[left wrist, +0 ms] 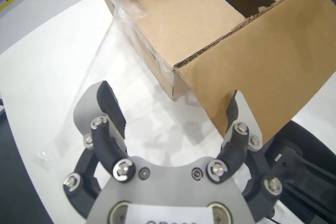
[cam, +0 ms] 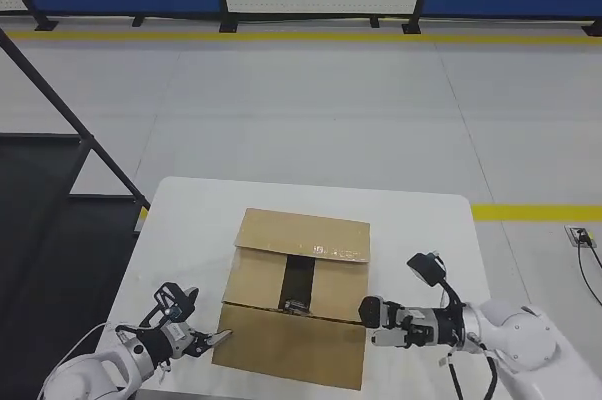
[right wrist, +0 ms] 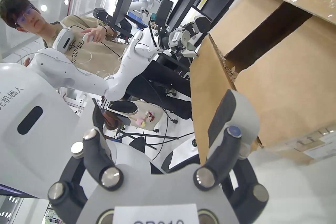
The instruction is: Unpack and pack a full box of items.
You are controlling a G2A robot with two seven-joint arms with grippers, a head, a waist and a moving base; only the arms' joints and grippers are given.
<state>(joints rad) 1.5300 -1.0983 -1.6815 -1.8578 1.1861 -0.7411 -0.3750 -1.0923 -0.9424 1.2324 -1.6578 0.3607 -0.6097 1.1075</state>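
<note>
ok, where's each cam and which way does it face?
Top: above the arms, facing down at table and box; left gripper and right gripper show at the near flap.
Left wrist: on left arm, facing the box corner past open fingers.
Right wrist: on right arm, facing along that flap; own fingers, left gripper beyond.
Shared: box's dark gap.

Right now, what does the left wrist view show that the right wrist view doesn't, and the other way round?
The left wrist view adds a small clear scrap lying on the table, and loose clear tape on the side of the cardboard box. The right wrist view adds an outside look at the left gripper, open at the far corner of the cardboard box. Both share the cardboard box, with a dark gap between its top flaps.
</note>
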